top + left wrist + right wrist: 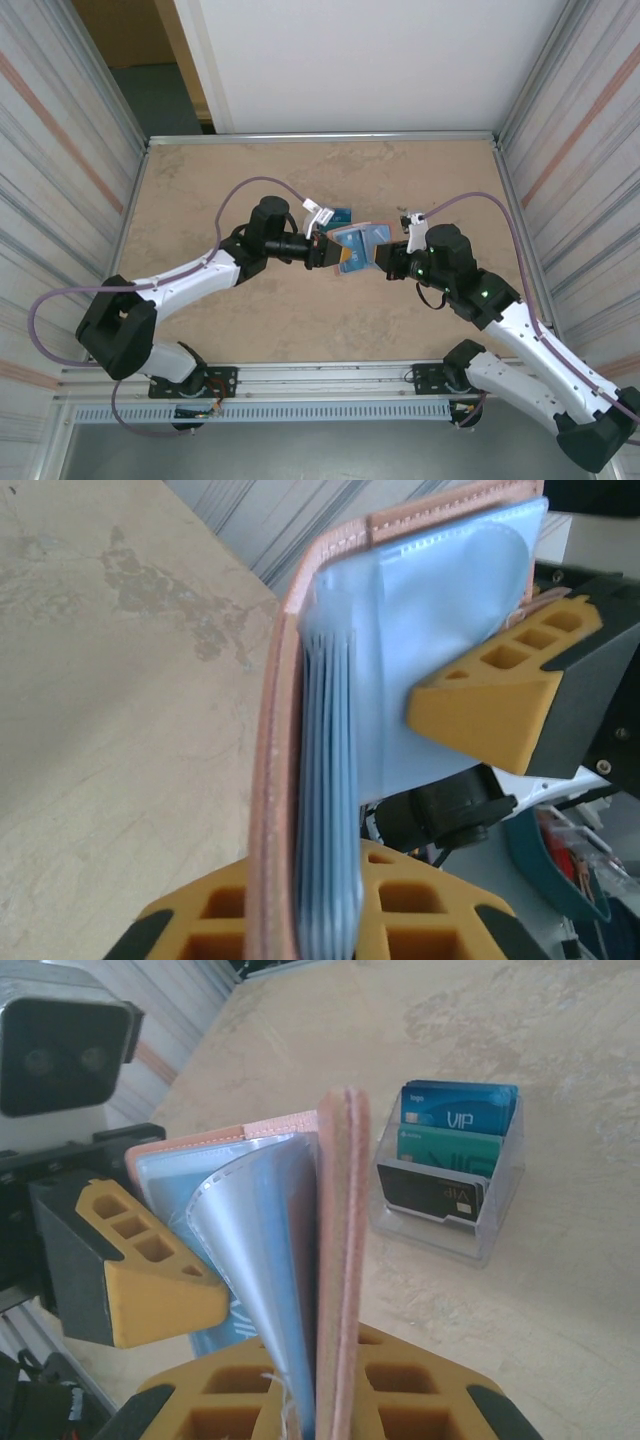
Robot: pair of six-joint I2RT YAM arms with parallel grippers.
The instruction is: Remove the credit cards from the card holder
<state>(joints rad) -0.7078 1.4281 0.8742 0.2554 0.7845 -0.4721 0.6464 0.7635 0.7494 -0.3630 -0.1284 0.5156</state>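
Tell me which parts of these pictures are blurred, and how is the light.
Left wrist view: the card holder is very near the lens, its pale sleeves blurred; the table looks sharper. Right wrist view: its near edge is soft, but the credit cards in the clear stand are sharp. Top external view: even light, faint shadows.
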